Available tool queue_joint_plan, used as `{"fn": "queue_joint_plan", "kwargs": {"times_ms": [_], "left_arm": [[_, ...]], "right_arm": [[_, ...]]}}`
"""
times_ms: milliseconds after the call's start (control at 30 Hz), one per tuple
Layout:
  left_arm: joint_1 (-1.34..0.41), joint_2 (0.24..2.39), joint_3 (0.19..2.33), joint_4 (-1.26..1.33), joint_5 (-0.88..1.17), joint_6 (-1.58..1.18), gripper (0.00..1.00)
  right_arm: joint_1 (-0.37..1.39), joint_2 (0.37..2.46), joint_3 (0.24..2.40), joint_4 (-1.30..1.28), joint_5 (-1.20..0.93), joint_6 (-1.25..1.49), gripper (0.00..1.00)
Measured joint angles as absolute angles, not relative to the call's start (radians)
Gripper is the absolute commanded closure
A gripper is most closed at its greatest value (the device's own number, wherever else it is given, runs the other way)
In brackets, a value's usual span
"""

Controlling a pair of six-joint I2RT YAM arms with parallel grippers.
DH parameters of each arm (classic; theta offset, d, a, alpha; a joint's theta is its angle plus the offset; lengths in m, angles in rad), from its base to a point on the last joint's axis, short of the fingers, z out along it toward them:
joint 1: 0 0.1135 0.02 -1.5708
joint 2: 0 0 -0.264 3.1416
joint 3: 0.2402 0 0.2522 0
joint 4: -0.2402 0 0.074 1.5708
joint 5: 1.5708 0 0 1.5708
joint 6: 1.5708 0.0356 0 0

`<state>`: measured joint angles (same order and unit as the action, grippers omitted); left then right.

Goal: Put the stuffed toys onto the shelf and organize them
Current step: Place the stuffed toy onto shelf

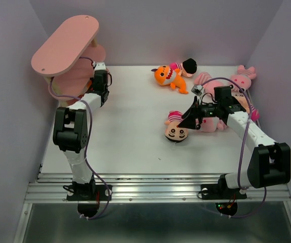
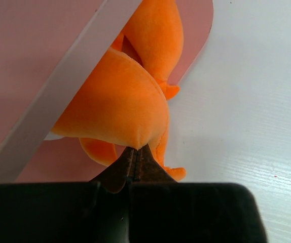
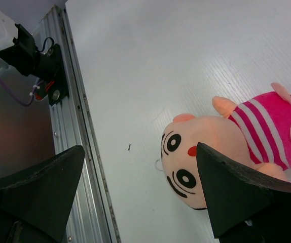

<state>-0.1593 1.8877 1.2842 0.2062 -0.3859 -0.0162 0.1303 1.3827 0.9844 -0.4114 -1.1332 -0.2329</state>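
Pinched together at the very front of your left wrist view, the left tool (image 2: 135, 163) is clamped on a fold of the orange toy (image 2: 120, 101), which hangs from its tips. The toy sits at the shelf (image 1: 64, 43), over a pink lower board (image 2: 198, 35) and partly tucked under the pale edge of the board above (image 2: 59, 96). You cannot tell from these views whether it already rests on the lower board or only hangs over it.

So the step in hand looks like the placing of this toy on a lower tier. The next move probably calls for easing it further in and down until the board carries it. Then part the fingers and back out without dragging the plush along.

Out on the table (image 1: 135, 131), your right tool (image 3: 140, 152) stands wide apart and holds nothing. It hovers just above a doll (image 3: 196, 167) lying face up, a likely next pick. To take it you would need to drop lower and straddle the head or the striped body before closing.

Farther back lie another orange shark (image 1: 167, 76), a black-haired doll (image 1: 186, 66) touching it, and the pink animals (image 1: 242, 76) near the right wall, all not yet shelved.
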Motion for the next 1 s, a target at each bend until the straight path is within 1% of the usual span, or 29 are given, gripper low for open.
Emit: {"fn": "queue_joint_plan", "kwargs": {"times_ms": [500,1000], "left_arm": [[-0.133,1.948,1.383,0.167,-0.364,0.052,1.0],[-0.117,1.969,1.401,0.134,-0.321,0.075,1.0]], "right_arm": [[0.119,1.383,0.984,-0.412,-1.133,-0.234,0.04],[0.119,1.383,0.984,-0.412,-1.133,-0.24,0.04]]}}
